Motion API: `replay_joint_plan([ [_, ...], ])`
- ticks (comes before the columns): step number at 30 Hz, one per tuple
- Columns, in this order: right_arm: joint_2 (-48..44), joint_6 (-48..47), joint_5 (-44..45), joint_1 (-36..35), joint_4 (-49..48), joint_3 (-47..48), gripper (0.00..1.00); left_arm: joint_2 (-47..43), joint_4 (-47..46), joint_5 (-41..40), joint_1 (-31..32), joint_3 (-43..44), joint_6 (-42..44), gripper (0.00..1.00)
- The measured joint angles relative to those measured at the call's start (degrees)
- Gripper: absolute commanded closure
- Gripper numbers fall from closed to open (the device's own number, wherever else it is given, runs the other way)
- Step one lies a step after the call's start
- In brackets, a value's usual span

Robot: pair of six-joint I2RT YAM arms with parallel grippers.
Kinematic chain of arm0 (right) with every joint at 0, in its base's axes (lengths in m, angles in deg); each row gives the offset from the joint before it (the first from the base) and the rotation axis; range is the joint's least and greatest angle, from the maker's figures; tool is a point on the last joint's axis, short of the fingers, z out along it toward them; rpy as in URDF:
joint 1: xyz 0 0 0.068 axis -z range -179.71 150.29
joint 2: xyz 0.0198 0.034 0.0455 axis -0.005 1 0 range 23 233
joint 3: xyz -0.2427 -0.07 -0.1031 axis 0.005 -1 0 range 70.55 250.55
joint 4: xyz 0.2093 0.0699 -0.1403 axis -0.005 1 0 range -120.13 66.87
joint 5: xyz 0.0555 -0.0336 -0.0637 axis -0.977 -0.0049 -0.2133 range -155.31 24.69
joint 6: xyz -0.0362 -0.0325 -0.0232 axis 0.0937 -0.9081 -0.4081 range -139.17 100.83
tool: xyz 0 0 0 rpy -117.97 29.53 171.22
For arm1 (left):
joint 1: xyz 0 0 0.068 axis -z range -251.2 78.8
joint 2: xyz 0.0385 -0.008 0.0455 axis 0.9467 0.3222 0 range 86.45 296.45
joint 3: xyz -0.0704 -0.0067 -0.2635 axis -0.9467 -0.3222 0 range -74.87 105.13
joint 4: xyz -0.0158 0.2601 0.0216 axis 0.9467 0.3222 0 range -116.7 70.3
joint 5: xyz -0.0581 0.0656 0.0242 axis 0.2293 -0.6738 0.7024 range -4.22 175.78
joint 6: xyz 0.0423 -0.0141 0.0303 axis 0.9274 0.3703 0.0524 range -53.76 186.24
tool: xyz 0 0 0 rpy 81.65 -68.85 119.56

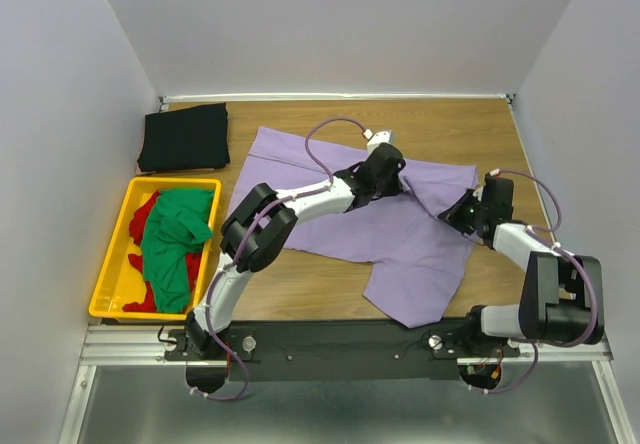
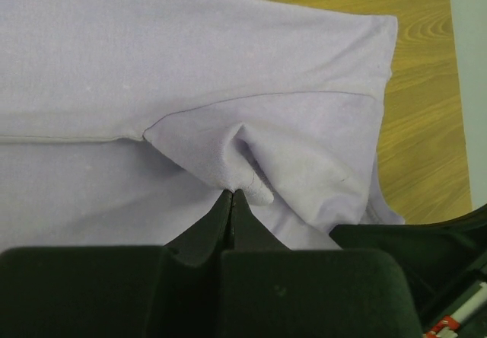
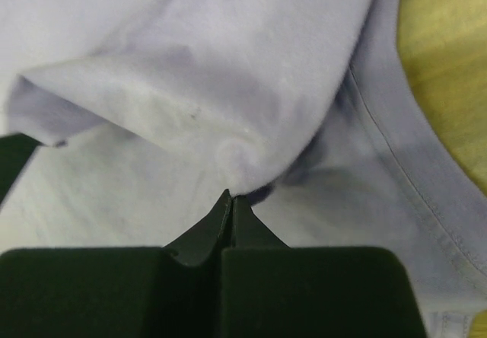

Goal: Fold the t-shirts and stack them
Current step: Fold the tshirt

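The large lavender-purple t-shirt (image 1: 400,234) lies spread across the middle of the wooden table. My left gripper (image 1: 395,179) is shut on a pinch of its cloth (image 2: 236,167) near the upper middle. My right gripper (image 1: 455,212) is shut on a fold of the same shirt (image 3: 228,136) at the right side. The black t-shirt (image 1: 185,136) lies folded at the back left. The green t-shirt (image 1: 175,239) lies crumpled over the red t-shirt (image 1: 143,214) in the yellow crate (image 1: 112,269).
The yellow crate stands at the table's left edge. Bare wood (image 1: 300,284) shows in front of the purple shirt and at the back right (image 1: 480,129). White walls close in the table on three sides.
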Motion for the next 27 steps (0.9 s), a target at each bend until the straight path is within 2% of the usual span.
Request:
replay_joint_plan([
  [7,1.2,0.6,0.8,0.0,2.4,7.7,0.96,0.0,0.9,0.0,-0.4,0.0,1.5,1.0],
  [15,12.3,1.1,1.4,0.3,4.5,20.5,0.91,0.3,2.8,0.5,-1.3,0.8,4.8,1.0],
  [20,21.0,0.6,1.0,0.5,4.7,27.5,0.76,1.6,3.9,2.2,-1.9,3.4,6.7,1.0],
  [24,23.6,-1.4,0.3,0.5,5.3,29.0,0.6,3.3,4.2,3.5,-2.7,5.3,7.4,1.0],
  [27,23.1,-3.0,0.4,0.5,5.7,29.0,0.6,4.0,4.3,4.3,-3.3,5.7,7.6,1.0],
])
